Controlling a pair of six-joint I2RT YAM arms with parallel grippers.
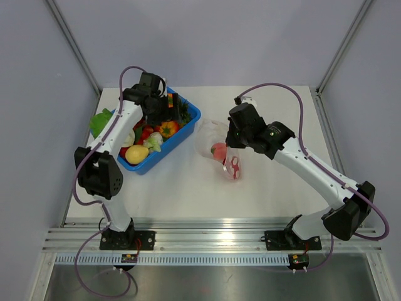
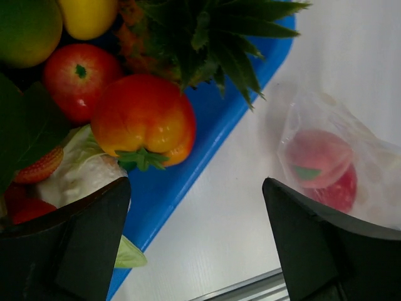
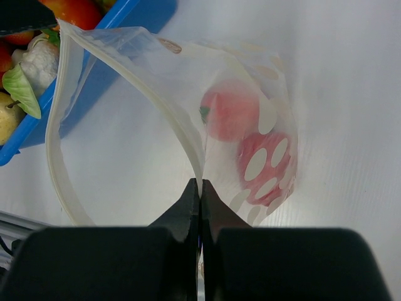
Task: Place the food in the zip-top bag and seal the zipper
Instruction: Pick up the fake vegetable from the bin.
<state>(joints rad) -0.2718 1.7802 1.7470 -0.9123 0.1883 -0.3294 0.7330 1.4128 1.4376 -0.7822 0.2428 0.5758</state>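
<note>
Bag is on the table just right of the bin, near it but not touching. Its mouth faces the bin.

Done so far:
- Two red pieces of food are inside the bag, down at the closed end, one partly behind the white dots.
- Right fingers are pressed together, pinching the bag's rim on the side away from the bin. This props the mouth up and open.

Not done:
- Zipper is unsealed. The pale strip loops wide toward the bin and the two sides are well apart.
- Most of the food sits in the bin: pepper, a red round fruit, lemon, a pineapple top, plus some green and white bits I can't name.
- Left fingers are spread wide with nothing between them. They hang over the bin's bag-side edge, with the pepper just inside.

My read: we're early in the loading phase, maybe a few pieces in out of many. The left arm looks set for another pick and the pepper is the closest candidate. Sealing comes last and needs the food clear of the strip. Bag capacity looks tight for the whole bin, so I doubt everything will fit.
</note>
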